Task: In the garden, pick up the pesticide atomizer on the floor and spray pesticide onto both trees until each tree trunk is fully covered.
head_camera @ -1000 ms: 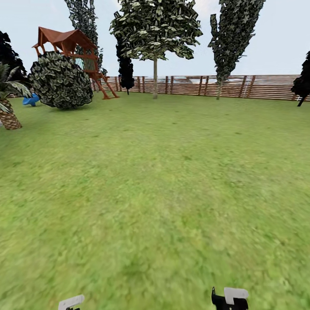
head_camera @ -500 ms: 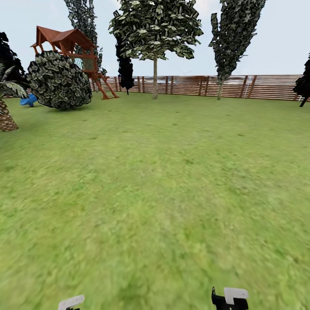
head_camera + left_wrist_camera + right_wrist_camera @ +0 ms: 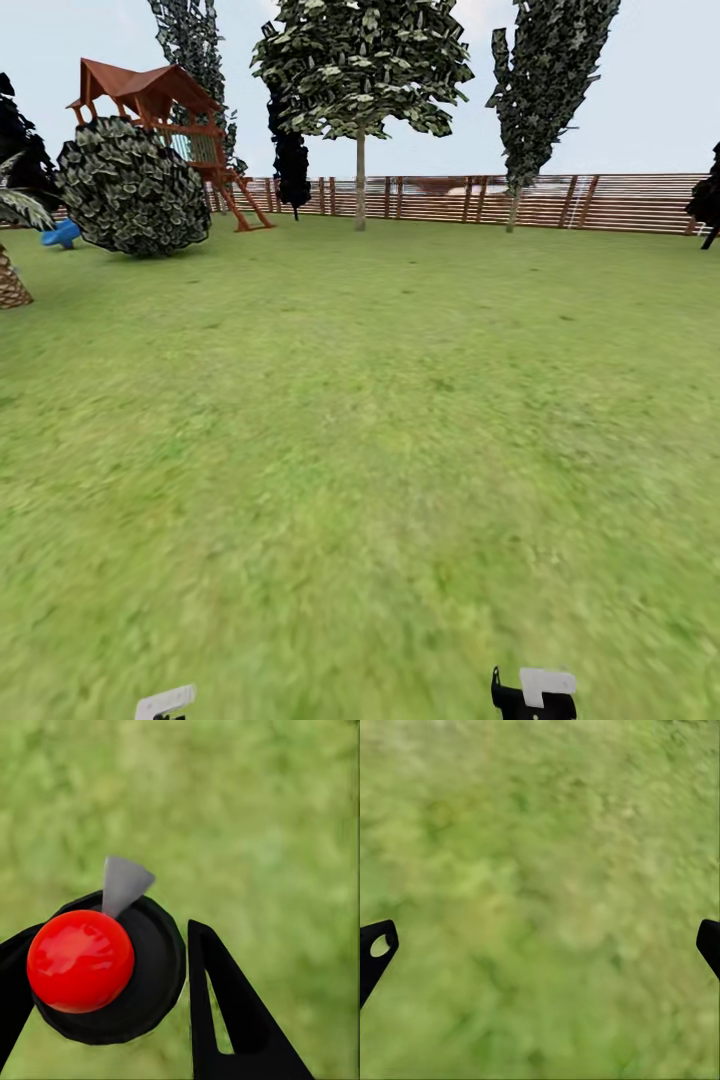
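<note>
The pesticide atomizer (image 3: 90, 964) shows in the left wrist view as a black round body with a glossy red ball on top and a grey nozzle (image 3: 121, 881). My left gripper (image 3: 105, 945) is shut on it, one black finger on each side. My right gripper (image 3: 546, 941) is open over bare grass, with its fingertips (image 3: 376, 945) far apart. Across the garden lawn (image 3: 380, 420), a tall tree (image 3: 360, 60) with a bare pale trunk (image 3: 360, 185) stands far ahead by the fence. Parts of both wrists peek in at the head view's bottom edge.
A brown slat fence (image 3: 600, 202) closes the far side. A narrow tall tree (image 3: 545, 80) stands right of centre. A round bush (image 3: 132, 190), a red-roofed play tower (image 3: 160, 100) and a palm trunk (image 3: 10, 285) are at the left.
The whole head view has shifted: the palm and the bush have slid towards the left edge, so the camera has moved. The arms keep their places in the picture.
</note>
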Motion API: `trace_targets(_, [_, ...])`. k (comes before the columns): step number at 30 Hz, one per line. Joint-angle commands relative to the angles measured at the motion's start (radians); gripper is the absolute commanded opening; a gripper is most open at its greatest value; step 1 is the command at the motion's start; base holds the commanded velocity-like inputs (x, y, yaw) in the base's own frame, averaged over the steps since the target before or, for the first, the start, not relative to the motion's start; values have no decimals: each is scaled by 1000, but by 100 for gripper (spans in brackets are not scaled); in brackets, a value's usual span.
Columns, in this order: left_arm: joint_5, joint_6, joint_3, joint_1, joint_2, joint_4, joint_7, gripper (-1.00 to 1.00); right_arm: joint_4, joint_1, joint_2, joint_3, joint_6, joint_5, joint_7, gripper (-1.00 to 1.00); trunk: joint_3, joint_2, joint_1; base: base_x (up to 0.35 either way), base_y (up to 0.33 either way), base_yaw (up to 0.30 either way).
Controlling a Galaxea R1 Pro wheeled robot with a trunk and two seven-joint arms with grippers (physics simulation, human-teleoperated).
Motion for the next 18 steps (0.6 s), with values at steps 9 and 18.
trace_targets(9, [7, -3, -9, -1, 0, 1, 2, -100, 1, -1, 0, -7, -2, 11, -4, 100, -1, 0, 0, 336, 0, 0])
trace_targets(18, [7, -3, -9, -1, 0, 1, 3, -100, 1, -1, -1, -7, -2, 11, -4, 100, -1, 0, 0, 336, 0, 0])
